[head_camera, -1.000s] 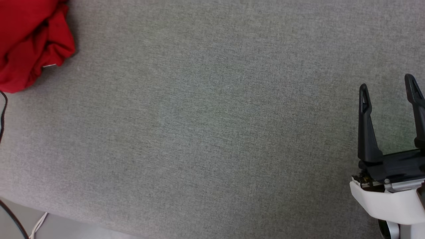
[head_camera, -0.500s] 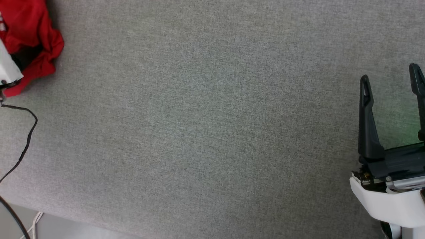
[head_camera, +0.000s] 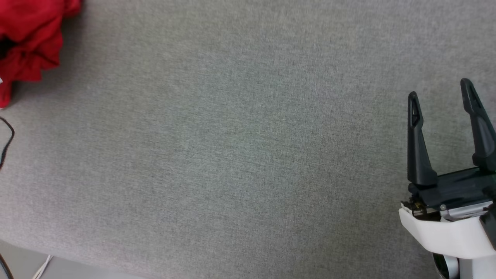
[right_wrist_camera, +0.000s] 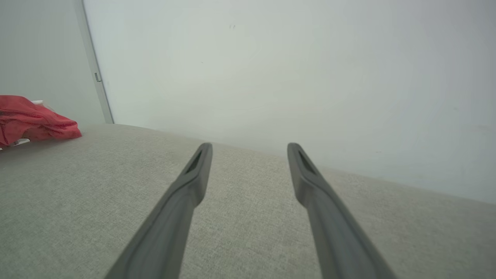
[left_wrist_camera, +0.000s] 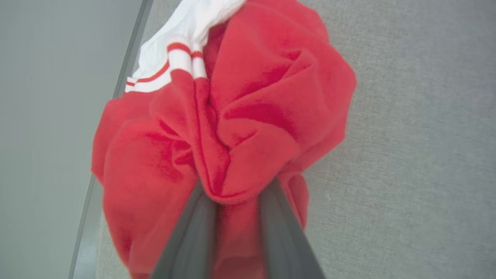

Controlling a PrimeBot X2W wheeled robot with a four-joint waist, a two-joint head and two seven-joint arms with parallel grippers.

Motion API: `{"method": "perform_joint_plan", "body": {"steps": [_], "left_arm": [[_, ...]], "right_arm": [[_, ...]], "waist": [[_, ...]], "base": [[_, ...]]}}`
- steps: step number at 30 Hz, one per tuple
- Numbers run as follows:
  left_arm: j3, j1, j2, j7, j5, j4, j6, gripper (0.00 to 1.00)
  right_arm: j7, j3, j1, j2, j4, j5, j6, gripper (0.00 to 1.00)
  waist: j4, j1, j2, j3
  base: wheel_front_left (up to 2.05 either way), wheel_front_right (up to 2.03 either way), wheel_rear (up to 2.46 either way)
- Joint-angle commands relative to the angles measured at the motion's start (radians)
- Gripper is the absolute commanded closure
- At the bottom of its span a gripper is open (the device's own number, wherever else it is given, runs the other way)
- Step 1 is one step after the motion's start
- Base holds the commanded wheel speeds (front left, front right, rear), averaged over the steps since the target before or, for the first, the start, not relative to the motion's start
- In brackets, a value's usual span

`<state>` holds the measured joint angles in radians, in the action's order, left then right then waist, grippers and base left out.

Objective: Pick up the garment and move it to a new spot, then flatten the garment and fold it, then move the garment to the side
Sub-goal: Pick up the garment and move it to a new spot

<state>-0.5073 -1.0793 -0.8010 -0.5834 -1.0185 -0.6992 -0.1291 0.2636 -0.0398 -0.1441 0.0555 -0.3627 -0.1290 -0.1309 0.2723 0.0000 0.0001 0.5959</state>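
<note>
"Where was the garment (head_camera: 27, 38)?"

"Bunched at the far left corner of the grey woven surface (head_camera: 232, 155). It lay in soft red folds, and the left wrist view showed a white sleeve with red-striped trim."

"And the pincers?"

"The left gripper (left_wrist_camera: 236, 199) pinched a crumpled red fold between its 2 dark tapered fingers. The right gripper (head_camera: 440, 89) was spread wide and empty, well apart from the garment."

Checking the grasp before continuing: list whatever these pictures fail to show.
Head view: the garment is cut off by the left and top edges.
Left wrist view: tips of the left fingers are buried in its red folds.
Right wrist view: left edge crops the garment.
</note>
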Motion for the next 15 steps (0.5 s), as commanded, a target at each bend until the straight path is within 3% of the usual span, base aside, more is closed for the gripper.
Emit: {"method": "perform_joint_plan", "body": {"steps": [1, 8, 15], "left_arm": [[-0.008, -0.019, -0.009, 0.010, -0.003, 0.018, 0.000, 1.00], [-0.080, -0.113, -0.065, 0.039, 0.013, 0.192, 0.000, 1.00], [-0.151, -0.223, -0.055, 0.007, -0.006, 0.371, 0.000, 1.00]], "right_arm": [[0.002, -0.001, -0.004, -0.004, 0.004, 0.006, 0.000, 0.00], [0.002, -0.005, 0.023, -0.006, 0.032, 0.059, 0.000, 0.00], [0.002, 0.000, 0.045, -0.006, 0.052, 0.117, 0.000, 0.00]], "waist": [[0.002, 0.0000, -0.0001, -0.043], [-0.005, 0.0000, -0.0001, -0.155], [-0.043, 0.0000, -0.0001, -0.230]], "base": [[0.00, 0.00, 0.00], [0.00, 0.00, 0.00], [0.00, 0.00, 0.00]]}}
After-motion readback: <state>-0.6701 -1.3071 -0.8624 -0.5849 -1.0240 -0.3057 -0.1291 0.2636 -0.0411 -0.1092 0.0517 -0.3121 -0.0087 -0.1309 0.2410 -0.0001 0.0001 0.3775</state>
